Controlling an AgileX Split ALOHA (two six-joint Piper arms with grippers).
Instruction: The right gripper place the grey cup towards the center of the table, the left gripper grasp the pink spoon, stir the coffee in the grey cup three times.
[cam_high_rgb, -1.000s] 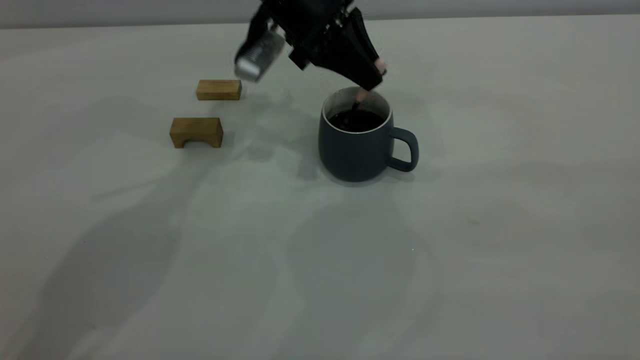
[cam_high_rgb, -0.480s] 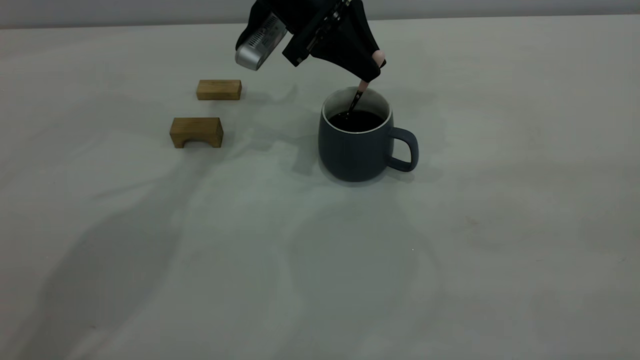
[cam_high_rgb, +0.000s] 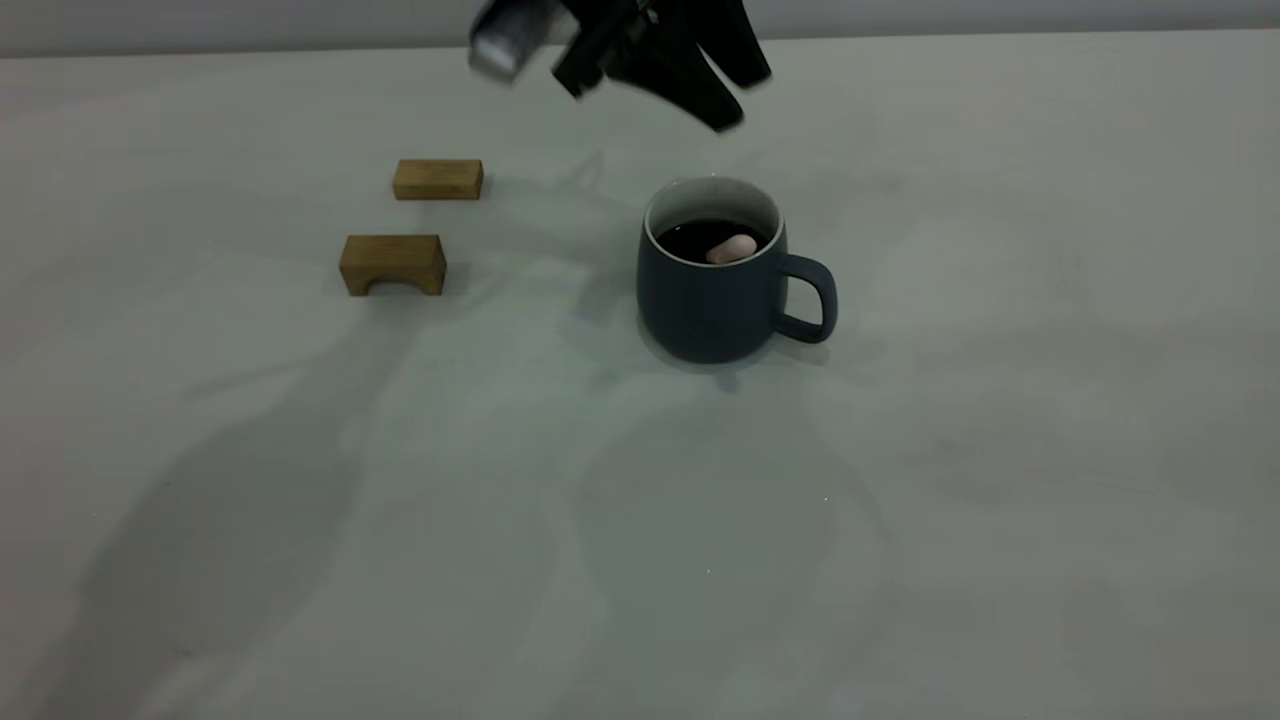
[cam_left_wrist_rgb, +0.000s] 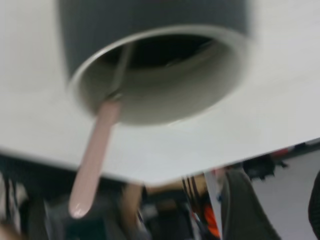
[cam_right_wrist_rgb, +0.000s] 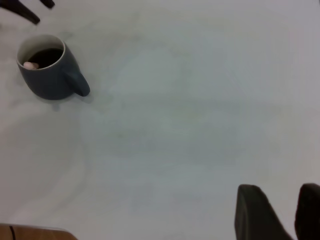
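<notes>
The grey cup stands upright mid-table, handle pointing right, with dark coffee inside. The pink spoon sits loose in the cup, and only its pale handle end shows at the rim. In the left wrist view the pink spoon leans on the rim of the cup, its metal neck running inside. My left gripper hangs open above and behind the cup, holding nothing. The right gripper is far off to the side, its fingers apart and empty; the cup looks small from there.
Two wooden blocks lie left of the cup: a flat one and an arch-shaped one. The table is bare in front of and to the right of the cup.
My left gripper opened and rose away from the cup. The spoon left its fingers and tipped toward the cup's front rim, so only the handle end shows.
</notes>
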